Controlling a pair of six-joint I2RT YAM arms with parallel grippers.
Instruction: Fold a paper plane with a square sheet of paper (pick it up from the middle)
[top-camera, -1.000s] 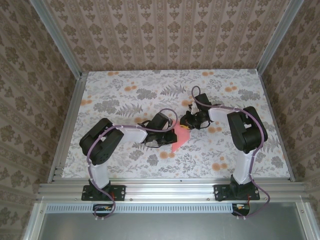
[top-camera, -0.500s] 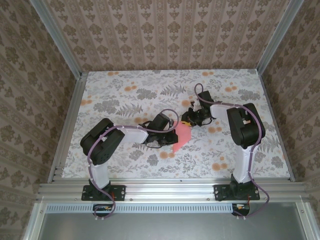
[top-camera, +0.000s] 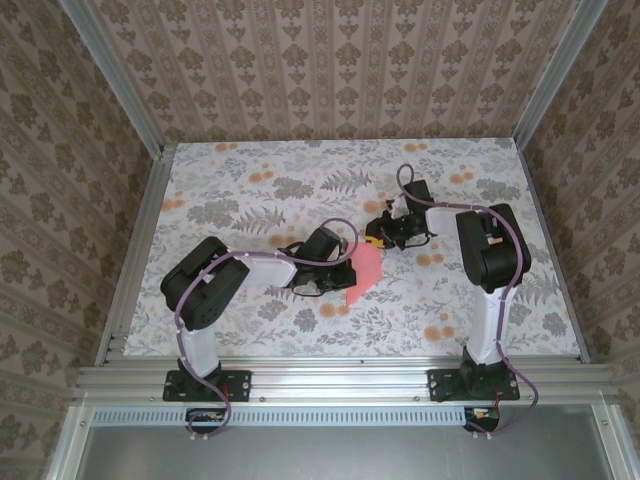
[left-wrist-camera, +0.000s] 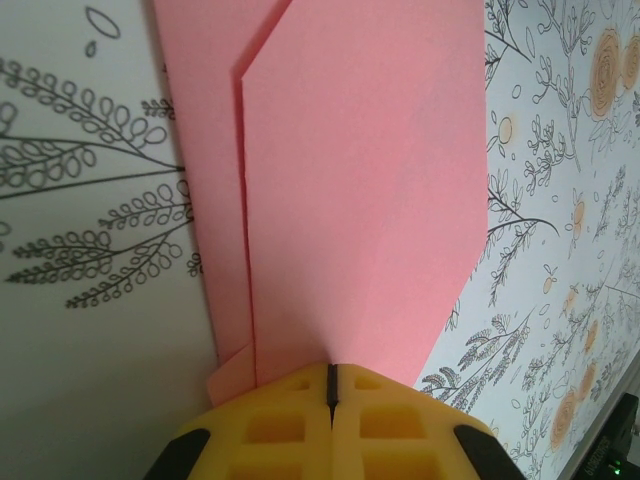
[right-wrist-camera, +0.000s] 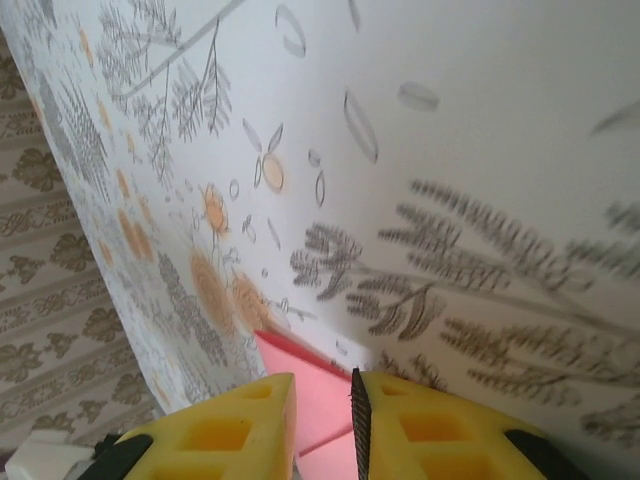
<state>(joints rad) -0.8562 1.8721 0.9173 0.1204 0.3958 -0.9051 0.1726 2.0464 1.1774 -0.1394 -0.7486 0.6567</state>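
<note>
Pink sheet (top-camera: 366, 270) is flat on the table (top-camera: 250, 190), mid-table between the two arms, already folded over: in the left wrist view a top layer (left-wrist-camera: 360, 200) overlaps a lower one, with a straight fold edge along its left side. It's not dart-shaped yet. Left hand (top-camera: 346, 268) sits on the sheet's left edge, fingers fully closed (left-wrist-camera: 330, 400), and the sheet's long axis runs straight away from the fingertips. Can't tell whether it's pinching the edge or just pressing it to the table. Right hand (top-camera: 374, 240) is at the sheet's far end with the fingers slightly apart (right-wrist-camera: 320, 415). A pink corner (right-wrist-camera: 310, 385) shows through the gap, contact unclear. From above, the long axis runs diagonally from near-left to far-right, so the sheet lies near-left of the right hand. My read: left hand is the anchor, and the right hand, at the free far corner, is better placed to make the next fold.
</note>
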